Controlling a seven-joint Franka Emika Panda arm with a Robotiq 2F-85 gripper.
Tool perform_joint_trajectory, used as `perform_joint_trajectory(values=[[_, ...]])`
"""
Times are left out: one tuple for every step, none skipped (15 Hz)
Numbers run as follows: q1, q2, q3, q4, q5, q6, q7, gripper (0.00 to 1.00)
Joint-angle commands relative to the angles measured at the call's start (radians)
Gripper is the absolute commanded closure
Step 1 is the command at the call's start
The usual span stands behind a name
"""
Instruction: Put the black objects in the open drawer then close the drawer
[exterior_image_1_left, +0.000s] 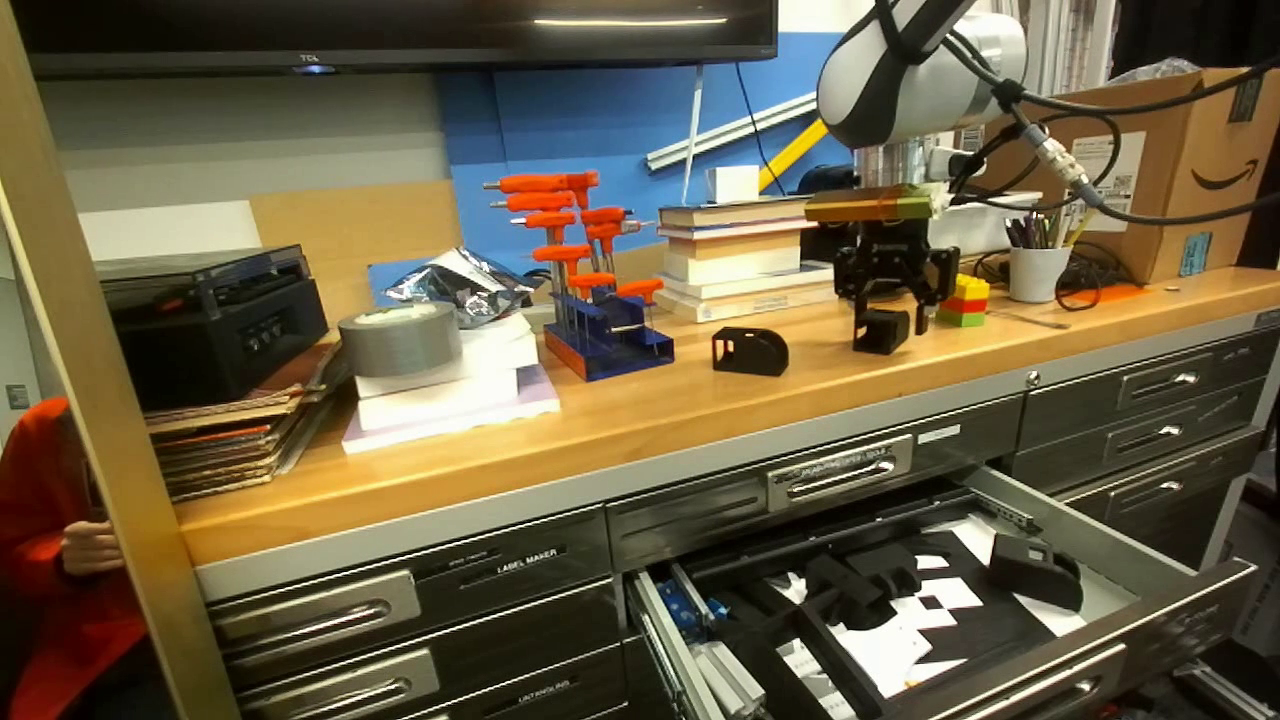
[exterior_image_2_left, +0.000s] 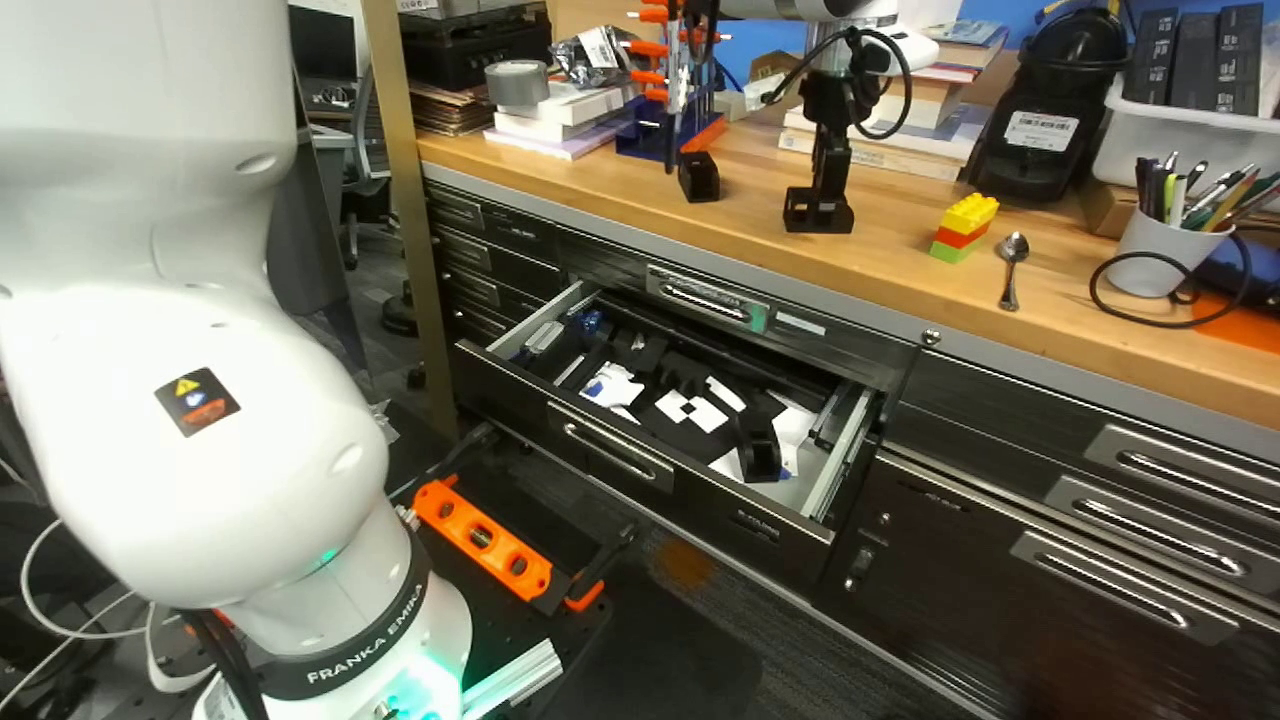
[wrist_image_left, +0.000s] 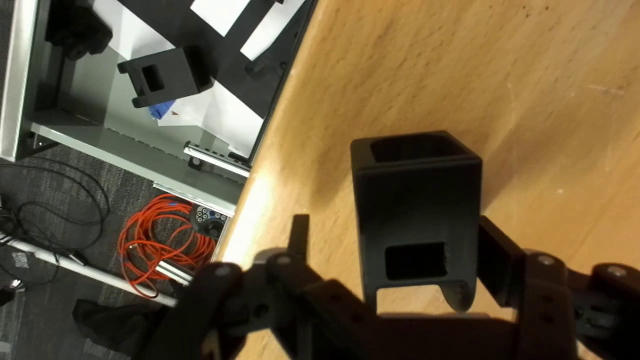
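Free air just above the worktop

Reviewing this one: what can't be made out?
Open drawer, in an exterior view: near corner cut by bottom edge.
Its label, in both exterior views: too small.
Person, in an exterior view: partly behind post.
Black piece, wrist view: contact with one finger unclear, black on black.

Along the worktop (exterior_image_1_left: 650, 400) in an exterior view, one piece (exterior_image_1_left: 762, 351) sits right of the tool rack (exterior_image_1_left: 648, 348) and before a stack of books (exterior_image_1_left: 735, 262), while the gripper (exterior_image_1_left: 891, 318) straddles a second piece (exterior_image_1_left: 885, 332) farther right, to the left of toy bricks (exterior_image_1_left: 965, 304). Below, a third piece (exterior_image_1_left: 1035, 572) lies toward the right end of the drawer (exterior_image_1_left: 1165, 632), which juts out beneath the worktop's front edge.
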Motion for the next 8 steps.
perform_joint_trajectory(values=[[0.02,0.016,-0.015,0.038,-0.007,-0.038,0.001,0.48],[0.021,0.018,-0.014,0.04,-0.007,-0.042,0.001,0.54],[0.021,0.02,-0.014,0.041,-0.006,-0.046,-0.001,0.62],[0.022,0.021,-0.014,0.044,-0.006,-0.048,-0.002,0.68],[0.021,0.021,-0.014,0.045,-0.004,-0.053,-0.005,0.69],[0.019,0.017,-0.012,0.042,0.001,-0.061,-0.012,0.69],[0.015,0.006,-0.009,0.033,0.01,-0.073,-0.029,0.69],[0.011,-0.014,-0.009,0.014,0.015,-0.078,-0.041,0.69]])
